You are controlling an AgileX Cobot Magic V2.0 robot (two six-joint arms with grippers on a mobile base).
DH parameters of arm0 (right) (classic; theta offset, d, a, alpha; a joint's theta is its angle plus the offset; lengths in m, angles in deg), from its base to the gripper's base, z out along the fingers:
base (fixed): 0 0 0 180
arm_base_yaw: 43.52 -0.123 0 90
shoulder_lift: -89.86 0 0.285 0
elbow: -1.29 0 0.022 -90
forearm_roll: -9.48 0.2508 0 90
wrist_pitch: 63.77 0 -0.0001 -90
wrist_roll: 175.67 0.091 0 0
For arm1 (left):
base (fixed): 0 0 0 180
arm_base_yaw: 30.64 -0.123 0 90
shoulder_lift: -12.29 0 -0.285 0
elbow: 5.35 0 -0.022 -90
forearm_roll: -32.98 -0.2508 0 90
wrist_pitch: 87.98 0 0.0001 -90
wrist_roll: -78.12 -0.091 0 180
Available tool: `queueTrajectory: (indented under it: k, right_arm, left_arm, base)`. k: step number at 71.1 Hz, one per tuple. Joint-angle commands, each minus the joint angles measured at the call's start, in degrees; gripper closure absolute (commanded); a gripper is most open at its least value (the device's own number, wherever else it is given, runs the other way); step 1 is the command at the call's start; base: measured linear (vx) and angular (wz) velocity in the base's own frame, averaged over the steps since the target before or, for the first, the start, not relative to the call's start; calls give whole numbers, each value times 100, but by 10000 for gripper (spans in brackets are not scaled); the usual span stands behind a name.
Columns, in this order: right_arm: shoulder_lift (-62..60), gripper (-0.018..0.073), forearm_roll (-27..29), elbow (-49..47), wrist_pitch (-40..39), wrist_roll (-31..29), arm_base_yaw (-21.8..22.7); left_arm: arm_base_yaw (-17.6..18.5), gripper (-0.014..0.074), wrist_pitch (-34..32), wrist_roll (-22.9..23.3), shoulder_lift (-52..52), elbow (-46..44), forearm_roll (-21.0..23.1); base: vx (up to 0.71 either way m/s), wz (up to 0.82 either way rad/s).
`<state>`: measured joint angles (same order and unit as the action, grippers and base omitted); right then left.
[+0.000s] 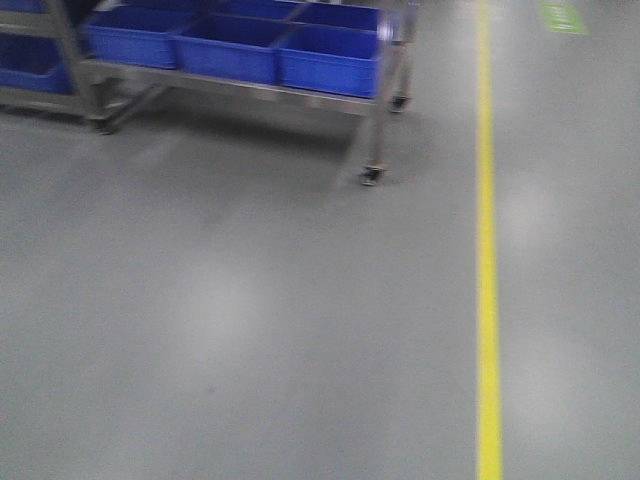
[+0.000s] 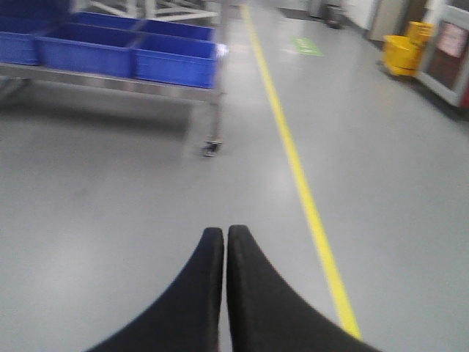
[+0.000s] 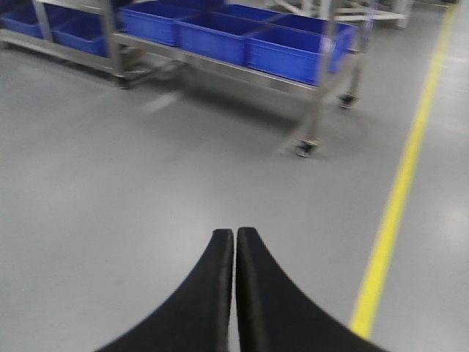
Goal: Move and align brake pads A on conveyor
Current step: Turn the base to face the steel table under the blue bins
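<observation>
Pressed together on nothing, left gripper (image 2: 225, 232) and right gripper (image 3: 234, 235) hang over grey floor (image 1: 250, 330) left of the yellow line (image 1: 487, 250), a wheeled rack (image 1: 378, 130) of blue bins (image 1: 225, 50) beyond them on that same side, while where brake pads A and conveyor lie cannot be told.

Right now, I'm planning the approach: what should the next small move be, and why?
Probably turn the base to find the conveyor, arms untouched. Every view shows grey floor, a yellow line and a wheeled rack of blue bins; neither it nor pads appear. The left gripper and right gripper are shut and empty.
</observation>
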<state>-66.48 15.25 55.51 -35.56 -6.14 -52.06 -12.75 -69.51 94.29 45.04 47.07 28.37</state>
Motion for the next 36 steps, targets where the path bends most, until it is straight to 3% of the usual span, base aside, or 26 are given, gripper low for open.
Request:
queueTrajectory:
  k: [1,36]
  right_arm:
    - [40,568,-5,-143,-411,-35,18]
    - [40,568,-5,-143,-411,-35,18]
  left_arm:
    - [16,603,-449,3,29,-142,-12]
    - [16,603,-449,3,29,-142,-12]
  base:
    - [16,93]
    - [15,98]
